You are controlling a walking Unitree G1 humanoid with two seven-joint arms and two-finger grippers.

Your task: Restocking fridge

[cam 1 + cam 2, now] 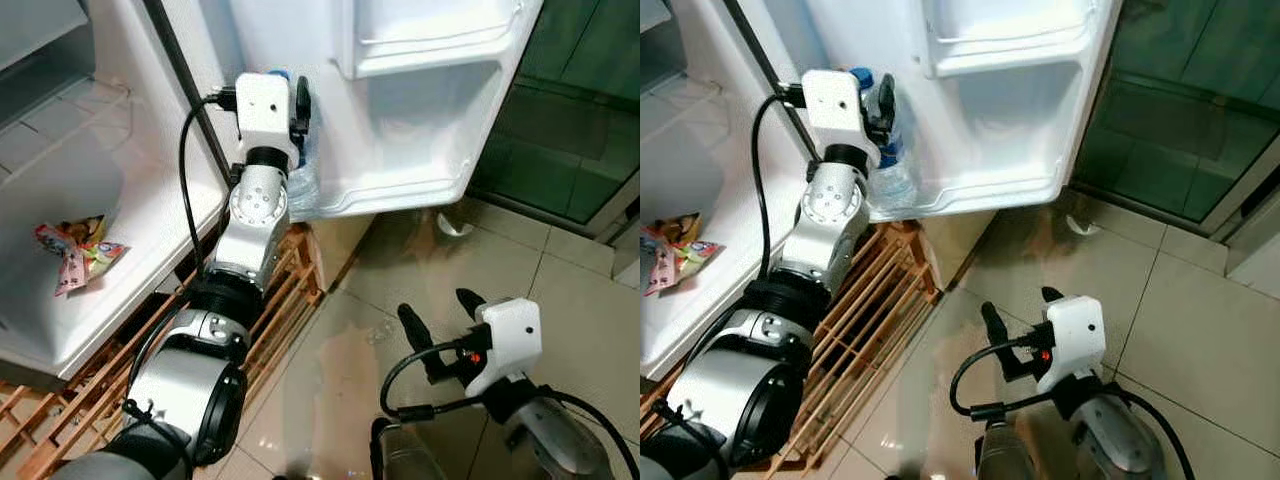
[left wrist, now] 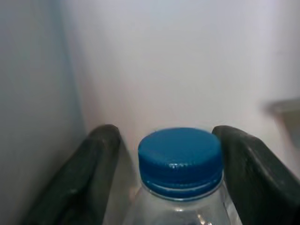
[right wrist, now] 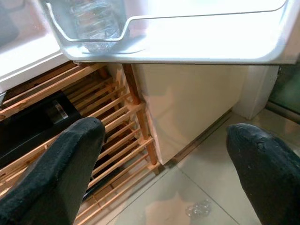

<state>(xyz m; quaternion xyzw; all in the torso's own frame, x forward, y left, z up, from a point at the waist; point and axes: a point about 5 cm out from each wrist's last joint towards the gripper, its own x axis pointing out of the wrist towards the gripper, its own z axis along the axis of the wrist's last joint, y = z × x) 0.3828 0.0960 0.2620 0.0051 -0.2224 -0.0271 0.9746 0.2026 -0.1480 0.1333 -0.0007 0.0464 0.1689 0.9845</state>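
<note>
2 black fingers (image 2: 93,173) of the left gripper (image 1: 878,108) flank the blue cap (image 2: 180,159) of a clear water bottle (image 1: 890,170), one at its 9 and one at its 3 o'clock, spread a little wider than the cap and not touching it. That bottle stands upright in the lowest shelf of the open fridge door (image 1: 990,150). At 5 o'clock, the right gripper (image 1: 440,320) hangs wide open and empty over the tiled floor (image 1: 560,290), beside a wooden rack (image 1: 860,310)
</note>
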